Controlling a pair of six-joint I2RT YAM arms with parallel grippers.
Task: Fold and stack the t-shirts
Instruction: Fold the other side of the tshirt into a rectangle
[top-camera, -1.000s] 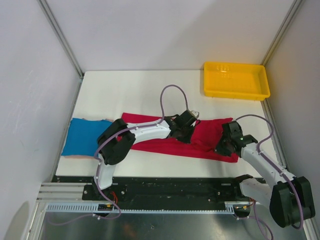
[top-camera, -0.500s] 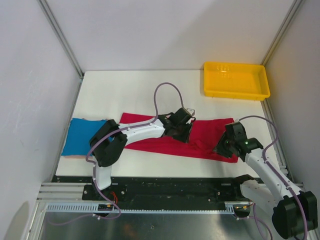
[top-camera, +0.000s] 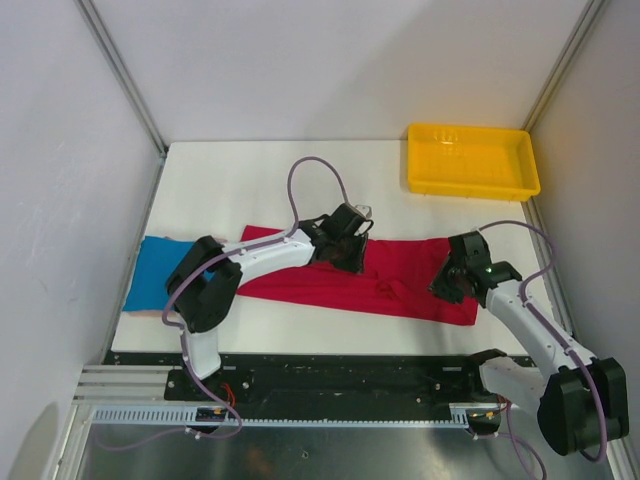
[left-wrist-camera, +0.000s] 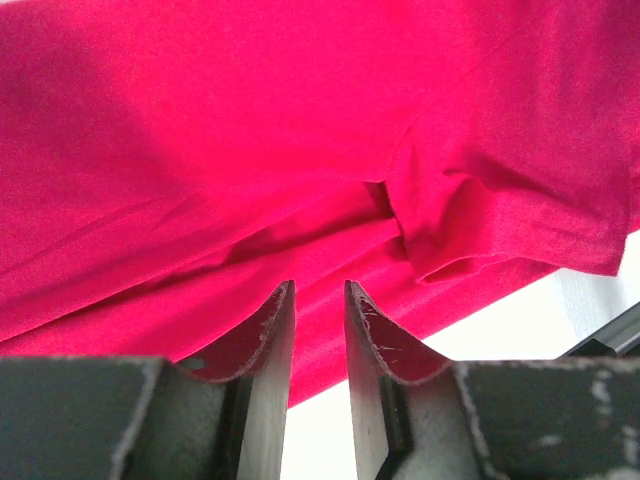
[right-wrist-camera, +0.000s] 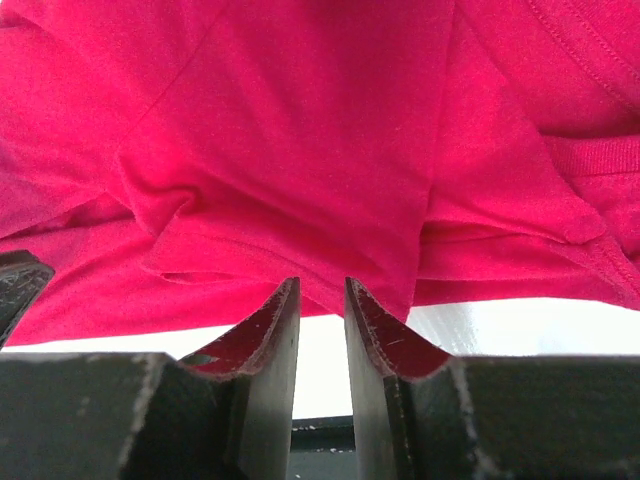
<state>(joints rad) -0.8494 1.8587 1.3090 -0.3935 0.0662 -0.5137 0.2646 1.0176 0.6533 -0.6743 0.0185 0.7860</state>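
Top external view, entry: one crimson red short-sleeved cloth shirt (top-camera: 400, 275) lies spread as a long strip across the white table (top-camera: 260, 185), creased near its right end. I take this red shirt as my reference. One bright blue cloth shirt (top-camera: 158, 275), lying flat, sits just beside the red shirt's left end. I cannot tell whether the two touch, since the left arm crosses that spot. One yellow plastic tray (top-camera: 470, 160) stands apart from the red shirt, beyond its far edge toward its right end.

I read the left gripper (top-camera: 347, 258) as over the red shirt's near side, about mid-length. I read the right gripper (top-camera: 445, 288) as over the red shirt's right end, close to its near edge.

Left wrist view: the left gripper (left-wrist-camera: 318, 290) has its jaws parted by a narrow slit. Nothing sits between the dark fingers (left-wrist-camera: 272, 345); through the slit I see red cloth, then white table. The tips are over the shirt's edge, near a small bunched fold (left-wrist-camera: 430, 235). I cannot tell whether the tips touch the cloth.

Right wrist view: the right gripper (right-wrist-camera: 320, 288) shows a like narrow slit, with no cloth pinched. The red cloth's edge and white table show through the gap. A ribbed band (right-wrist-camera: 600, 158) of the shirt lies off to one side. Contact between tips and cloth: cannot tell.
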